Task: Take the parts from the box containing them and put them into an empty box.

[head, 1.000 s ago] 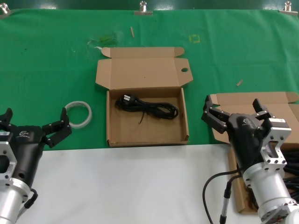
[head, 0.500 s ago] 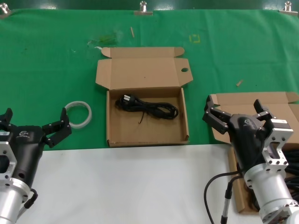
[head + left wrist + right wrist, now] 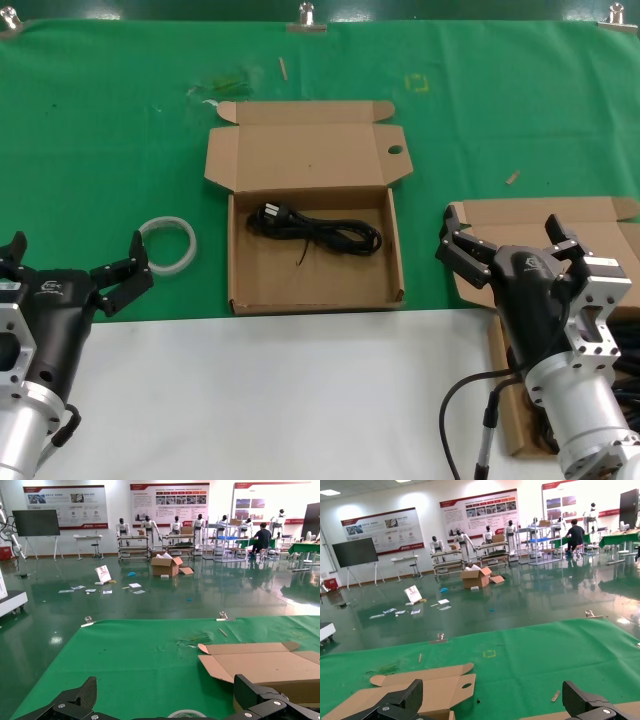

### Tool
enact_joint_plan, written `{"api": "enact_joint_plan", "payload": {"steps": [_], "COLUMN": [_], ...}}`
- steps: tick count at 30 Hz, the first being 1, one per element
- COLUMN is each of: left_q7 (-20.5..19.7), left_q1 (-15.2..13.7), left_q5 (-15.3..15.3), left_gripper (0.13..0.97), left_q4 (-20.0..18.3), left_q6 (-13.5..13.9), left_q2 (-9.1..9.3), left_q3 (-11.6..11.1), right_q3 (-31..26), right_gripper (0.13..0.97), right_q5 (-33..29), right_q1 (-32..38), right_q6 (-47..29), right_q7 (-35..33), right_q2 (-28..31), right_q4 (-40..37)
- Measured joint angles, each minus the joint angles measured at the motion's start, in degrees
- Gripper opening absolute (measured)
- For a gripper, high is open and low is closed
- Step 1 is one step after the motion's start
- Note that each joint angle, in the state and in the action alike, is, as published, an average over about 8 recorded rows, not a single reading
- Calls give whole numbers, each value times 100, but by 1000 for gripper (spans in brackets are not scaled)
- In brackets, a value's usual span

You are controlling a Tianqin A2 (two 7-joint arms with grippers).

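Two grippers: we see both low at the near edge of the desk (image 3: pixel 100 120). The left gripper (image 3: pixel 75 258) is at the near left corner and the right gripper (image 3: pixel 502 238) at the near right.
Jaws: both pairs stand wide apart and hold nothing.
Nearest task thing: the box containing them (image 3: pixel 520 213) lies on the right, directly beneath and just beyond the right gripper. The right arm covers most of its tray.
Parts left in it: dark cables (image 3: pixel 628 345) show at the right edge beside the right arm. We cannot count them or tell how they lie.
Which arm is nearer: the right one, by far, since its jaws hang over this box's far-left part. The left gripper is well apart from it, across the desk.
Left side: a pale tape ring (image 3: pixel 166 243) lies just beyond the left gripper and is not touched.
Middle distance: the other box (image 3: pixel 232 262) sits open at the centre, ahead and to the left of the right gripper. Its lid is folded back, with the round hole (image 3: pixel 394 150) towards the right.
Inside it: one black cable (image 3: pixel 322 231) lies in the far half, with its long axis running left to right.
Our judgement: the next pick is the right arm's. It calls for a short drop and a reach rightward into the tray, then a carry leftward and forward.
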Motion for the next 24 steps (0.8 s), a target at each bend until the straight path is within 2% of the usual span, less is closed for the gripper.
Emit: {"api": "enact_joint_plan", "payload": {"steps": [24], "left_q7": [2], "left_q1": [0], "left_q5": [0], "left_gripper": [965], "left_q4": [0], "left_q6": [0], "left_q2": [0], "left_q3": [0], "right_q3": [60], "right_gripper": [966], "right_q5": [-92], "right_q1": [-57], "right_q6": [-54], "right_q7": [148], "right_q2": [0], "right_q4": [47]}}
